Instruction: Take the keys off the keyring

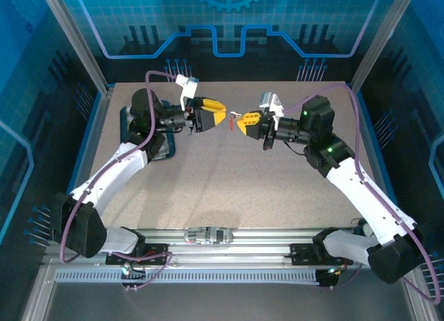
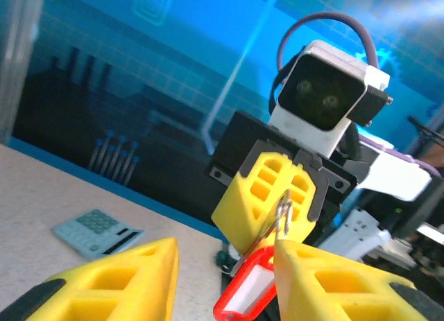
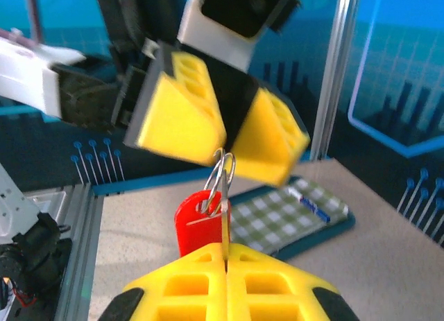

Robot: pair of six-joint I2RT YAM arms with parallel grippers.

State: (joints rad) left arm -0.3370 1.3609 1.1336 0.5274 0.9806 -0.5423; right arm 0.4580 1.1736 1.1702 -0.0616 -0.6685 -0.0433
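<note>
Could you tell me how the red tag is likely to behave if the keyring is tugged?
The red tag would probably swing loosely, since it dangles from the thin keyring on a key pinched in the right gripper. Being small plastic, it looks light. The key may slip.

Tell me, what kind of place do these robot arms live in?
Probably a robot test booth in a lab: blue walls printed with circuit patterns, silver metal frame posts, and a grey slotted metal rail with both white robot arms bolted to it.
</note>
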